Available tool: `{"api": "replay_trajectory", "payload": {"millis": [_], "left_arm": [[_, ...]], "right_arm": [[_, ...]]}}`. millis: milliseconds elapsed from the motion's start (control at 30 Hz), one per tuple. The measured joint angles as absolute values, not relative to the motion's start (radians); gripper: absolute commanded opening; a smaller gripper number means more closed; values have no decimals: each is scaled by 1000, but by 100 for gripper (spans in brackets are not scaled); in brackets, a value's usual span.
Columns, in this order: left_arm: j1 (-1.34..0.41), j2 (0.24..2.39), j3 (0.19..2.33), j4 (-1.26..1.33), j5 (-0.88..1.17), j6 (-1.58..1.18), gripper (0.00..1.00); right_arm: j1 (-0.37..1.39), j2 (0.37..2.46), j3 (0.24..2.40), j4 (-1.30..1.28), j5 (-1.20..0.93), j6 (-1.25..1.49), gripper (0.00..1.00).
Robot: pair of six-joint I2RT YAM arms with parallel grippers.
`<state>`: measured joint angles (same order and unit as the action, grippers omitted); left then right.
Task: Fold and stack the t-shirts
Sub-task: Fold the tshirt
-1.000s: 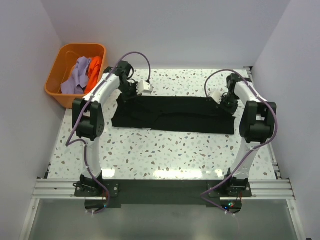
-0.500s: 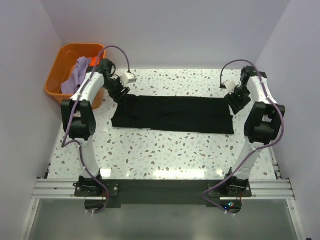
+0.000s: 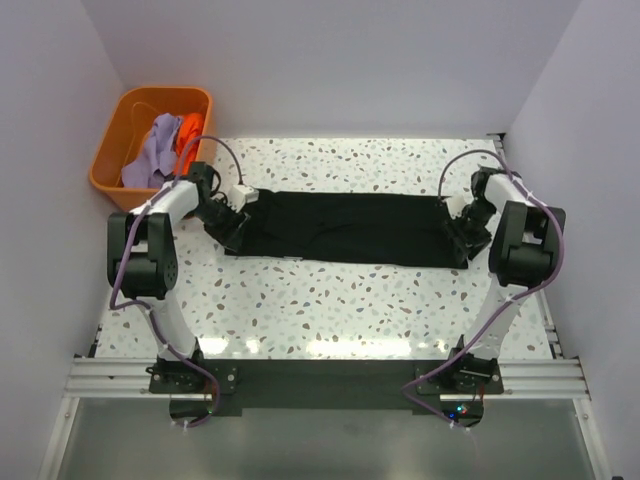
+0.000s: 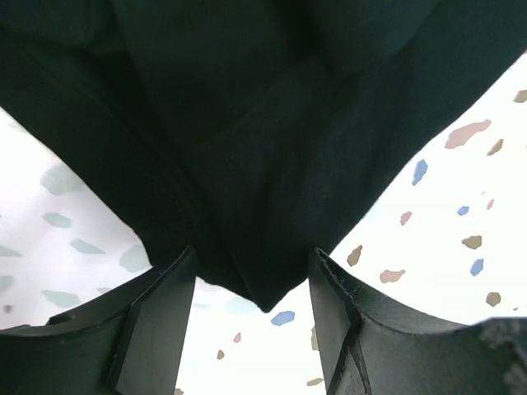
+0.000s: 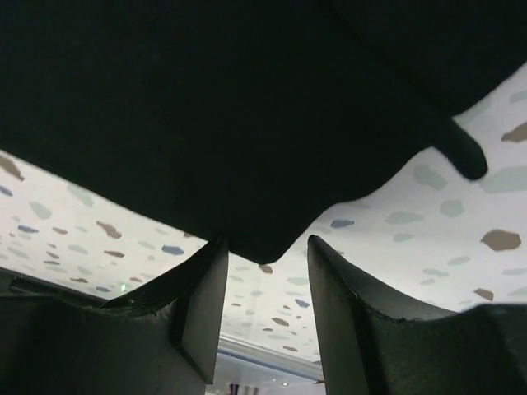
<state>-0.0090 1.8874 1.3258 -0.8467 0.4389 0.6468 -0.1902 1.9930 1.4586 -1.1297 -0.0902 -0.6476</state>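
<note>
A large black t-shirt (image 3: 350, 228) lies folded into a long flat band across the speckled table (image 3: 330, 300). My left gripper (image 3: 235, 218) is low at the band's left end. In the left wrist view the left gripper (image 4: 254, 284) is open, and a corner of the black t-shirt (image 4: 247, 123) pokes between its fingertips, unpinched. My right gripper (image 3: 455, 232) is at the band's right end. In the right wrist view the right gripper (image 5: 268, 263) is also open, with an edge of the black t-shirt (image 5: 206, 107) just at its tips. A lavender t-shirt (image 3: 152, 150) and an orange t-shirt (image 3: 188, 135) lie crumpled in the tub.
The orange plastic tub (image 3: 108, 152) stands off the table's far left corner, close behind my left arm. White walls close in on the left, right and back. A metal rail (image 3: 320, 375) with both arm bases runs along the near edge.
Both grippers let go of the shirt's far edge, moved toward the near side and came down at its left and right ends. Both went from shut to open. The black shirt lies as before.
</note>
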Motion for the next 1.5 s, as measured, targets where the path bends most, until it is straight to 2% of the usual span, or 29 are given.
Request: {"api": "replay_trajectory", "payload": {"millis": [100,133,167,233,267,333,433,500,533,567,600,633,667,800,900,1000,1167,1367,1500], "left_arm": [[-9,1888,1285,-803,408,619,52],[-9,1888,1277,-786,398,611,45],[-9,1888,1273,-775,389,606,41],[-9,1888,1263,-749,374,592,32],[-9,1888,1258,-741,369,585,24],[-9,1888,1248,-729,355,586,12],[-10,1884,1240,-719,346,585,4],[-12,1871,1227,-717,340,587,5],[-13,1863,1221,-720,335,587,11],[-14,1857,1217,-725,331,587,16],[-14,1852,1217,-730,329,587,21],[-14,1847,1218,-732,324,588,33],[-14,1842,1222,-735,318,591,38],[-19,1816,1274,-740,310,580,51],[-74,1738,1281,-698,265,559,51],[-203,1678,1285,-663,238,512,52],[-347,1724,1291,-649,230,374,35],[-341,1864,1291,-654,165,252,31],[-337,1918,1292,-646,109,238,28]], "right_arm": [[-190,2024,1438,-1081,-68,-624,38],[-190,2037,1428,-1068,-55,-616,33],[-190,2038,1429,-1064,-45,-609,23],[-190,2037,1425,-1047,-21,-601,8],[-190,2037,1422,-1046,-18,-596,0],[-188,2035,1417,-1046,-10,-588,0],[-185,2024,1405,-1040,-2,-587,0],[-184,2003,1376,-1029,0,-591,0],[-184,1992,1361,-1029,0,-595,12],[-184,1984,1348,-1034,-1,-596,38],[-184,1980,1341,-1042,-3,-596,44],[-184,1977,1339,-1052,0,-606,48],[-184,1973,1341,-1061,0,-611,50],[-186,1948,1408,-1123,-22,-616,50],[-179,1927,1519,-1132,-50,-612,45],[-151,1927,1608,-1124,-65,-606,37],[-46,2004,1670,-1081,-62,-601,33],[32,2167,1703,-1023,-35,-604,26],[36,2175,1680,-1002,-4,-615,21]]}}
